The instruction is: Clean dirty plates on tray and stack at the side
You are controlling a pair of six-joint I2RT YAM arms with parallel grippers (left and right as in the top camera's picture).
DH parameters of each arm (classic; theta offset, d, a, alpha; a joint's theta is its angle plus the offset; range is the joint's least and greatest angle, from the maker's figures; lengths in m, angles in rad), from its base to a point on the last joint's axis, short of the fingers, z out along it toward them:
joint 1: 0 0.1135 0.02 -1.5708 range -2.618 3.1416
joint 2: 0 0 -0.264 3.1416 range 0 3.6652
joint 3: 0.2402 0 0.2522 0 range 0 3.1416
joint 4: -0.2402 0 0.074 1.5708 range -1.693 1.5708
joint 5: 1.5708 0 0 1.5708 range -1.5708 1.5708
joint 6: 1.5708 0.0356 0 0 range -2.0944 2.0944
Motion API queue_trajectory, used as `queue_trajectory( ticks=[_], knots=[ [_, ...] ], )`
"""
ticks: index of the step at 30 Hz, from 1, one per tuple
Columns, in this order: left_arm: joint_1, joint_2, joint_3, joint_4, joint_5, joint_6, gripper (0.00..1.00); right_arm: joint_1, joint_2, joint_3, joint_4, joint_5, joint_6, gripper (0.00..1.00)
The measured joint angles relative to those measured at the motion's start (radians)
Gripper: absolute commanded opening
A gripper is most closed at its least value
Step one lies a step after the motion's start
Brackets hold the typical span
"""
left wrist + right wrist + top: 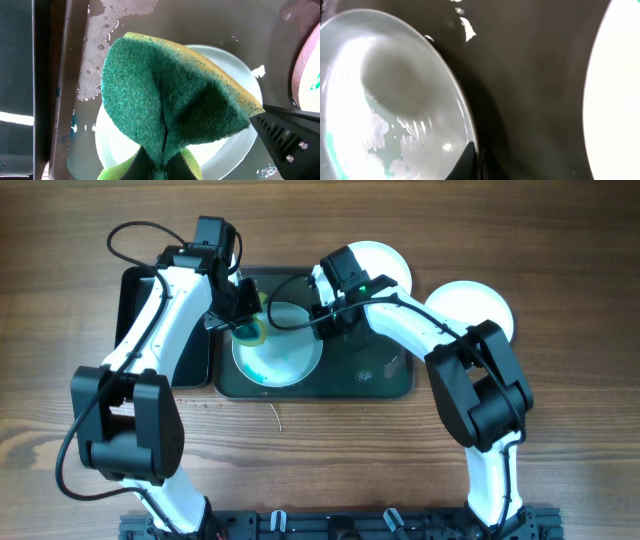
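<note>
Overhead view: the pale blue plate (285, 358) lies in the left half of the tray (372, 372), with a teal smear (262, 368) on it. Left gripper (244, 318) is clamped on a folded green sponge (170, 100) over the plate's upper-left edge. Right gripper (322, 320) is narrow, pinching the plate's right rim. Keep the rim pinned and wipe flat across the smear. The sponge hides its own contact with the plate. The right arm partly covers the white plates (478, 302) beside the tray.
</note>
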Motion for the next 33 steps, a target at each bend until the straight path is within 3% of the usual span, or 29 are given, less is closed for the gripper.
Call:
queue_trajectory(
  ticks=[5,11,33],
  knots=[
    [0.0,0.0,0.0,0.0,0.0,0.0,0.04,0.001,-0.002,0.011,-0.103,0.035,0.218,0.04],
    [-0.005,0.0,-0.006,0.009,0.0,0.0,0.04,0.001,-0.008,0.017,-0.166,0.054,0.341,0.04],
    [-0.105,0.026,-0.288,0.342,-0.085,-0.135,0.04,0.006,-0.011,0.019,-0.173,0.077,0.314,0.04]
  ],
)
